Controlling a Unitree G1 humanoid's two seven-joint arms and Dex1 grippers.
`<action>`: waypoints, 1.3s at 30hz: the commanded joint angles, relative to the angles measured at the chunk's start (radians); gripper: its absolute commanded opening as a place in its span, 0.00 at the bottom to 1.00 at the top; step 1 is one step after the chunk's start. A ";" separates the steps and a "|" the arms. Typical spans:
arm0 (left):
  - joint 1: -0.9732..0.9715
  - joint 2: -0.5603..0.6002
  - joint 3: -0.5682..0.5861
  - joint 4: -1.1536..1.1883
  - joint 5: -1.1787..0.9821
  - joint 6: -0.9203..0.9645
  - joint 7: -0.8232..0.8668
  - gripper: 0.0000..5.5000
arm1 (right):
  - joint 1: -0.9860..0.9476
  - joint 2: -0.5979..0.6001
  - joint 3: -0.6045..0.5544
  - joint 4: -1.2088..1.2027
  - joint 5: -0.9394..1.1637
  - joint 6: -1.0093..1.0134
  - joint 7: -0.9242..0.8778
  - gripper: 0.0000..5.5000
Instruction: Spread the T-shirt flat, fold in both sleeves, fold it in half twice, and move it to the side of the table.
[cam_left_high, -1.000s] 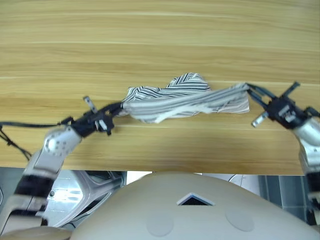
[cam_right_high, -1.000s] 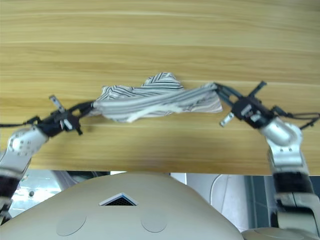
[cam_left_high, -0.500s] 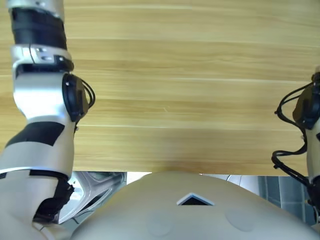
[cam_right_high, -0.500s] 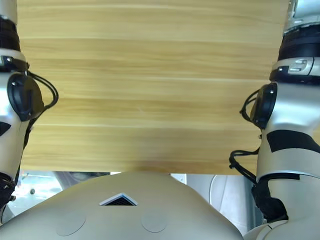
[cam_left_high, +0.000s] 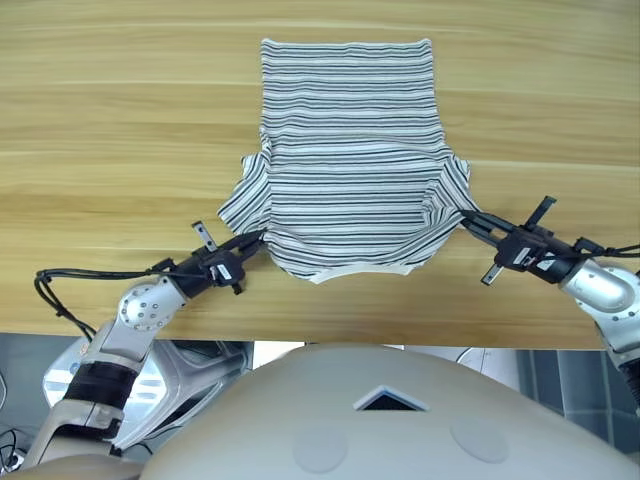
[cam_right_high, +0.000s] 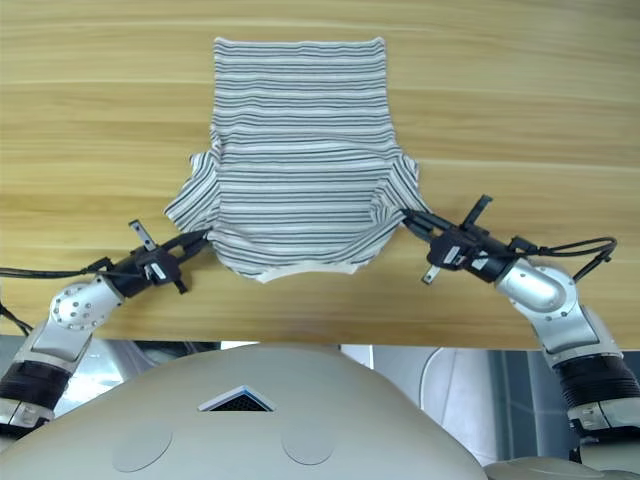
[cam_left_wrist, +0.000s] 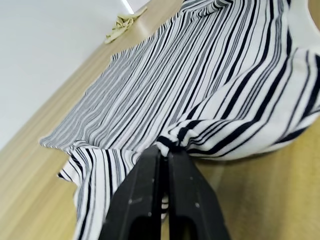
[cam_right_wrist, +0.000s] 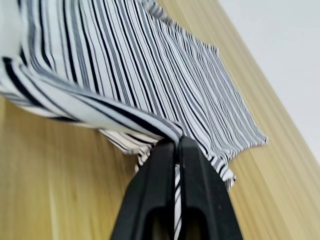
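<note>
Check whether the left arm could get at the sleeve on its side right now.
Probably yes: the sleeve lies uncovered just beyond the left gripper, with nothing between them. But that gripper is shut on the T-shirt, so it must let go first.

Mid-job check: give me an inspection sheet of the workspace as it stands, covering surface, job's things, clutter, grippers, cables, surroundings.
Surface: wooden table, shirt lying on it.
Job's things: striped T-shirt spread mostly flat, collar end nearest the robot, sleeves out and rumpled.
Clutter: small pale scrap on the table beyond the shirt.
Grippers: left gripper and right gripper each shut on a shoulder of the shirt.
Cables: left arm cable and right arm cable, black, off the shirt.
Surroundings: pale wall behind the table.
</note>
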 joint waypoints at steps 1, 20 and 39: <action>0.100 0.024 0.035 -0.014 -0.003 0.043 -0.006 0.00 | 0.045 0.004 -0.014 0.005 -0.088 0.045 0.019 0.00; 0.282 0.016 0.193 -0.140 -0.217 -0.056 -0.033 0.32 | 0.353 -0.035 -0.256 -0.163 0.163 -0.037 0.176 0.27; 0.267 0.056 0.299 -0.308 0.686 0.403 0.276 0.32 | 0.155 0.245 -0.316 -0.068 0.026 0.058 0.026 0.27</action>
